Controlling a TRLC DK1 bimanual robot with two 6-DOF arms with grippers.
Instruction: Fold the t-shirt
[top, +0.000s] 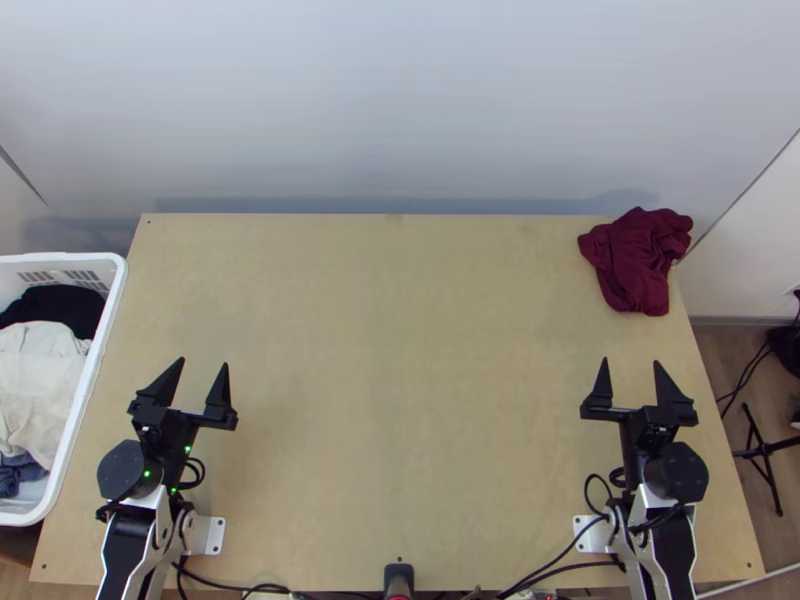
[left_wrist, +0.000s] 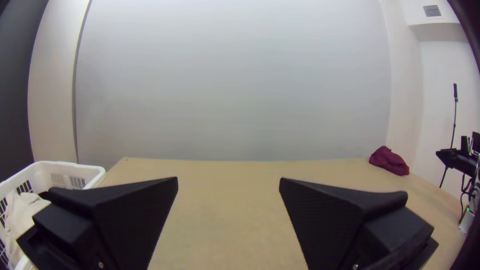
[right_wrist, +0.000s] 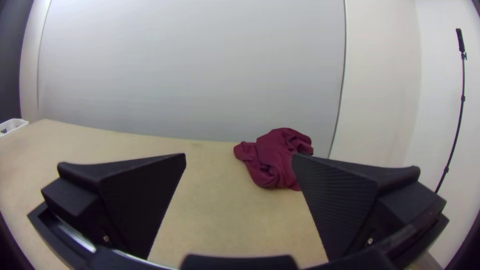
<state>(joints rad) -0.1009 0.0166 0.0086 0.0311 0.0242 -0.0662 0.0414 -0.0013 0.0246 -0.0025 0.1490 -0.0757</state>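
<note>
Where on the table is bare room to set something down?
The table is bare in its middle, between left gripper and right gripper, up to the far edge. A bunched maroon garment crowds the far right corner; cables crowd the near edge.

A robotics lab, with cabled robot arms (top: 125, 540) at a table (top: 400, 400).
</note>
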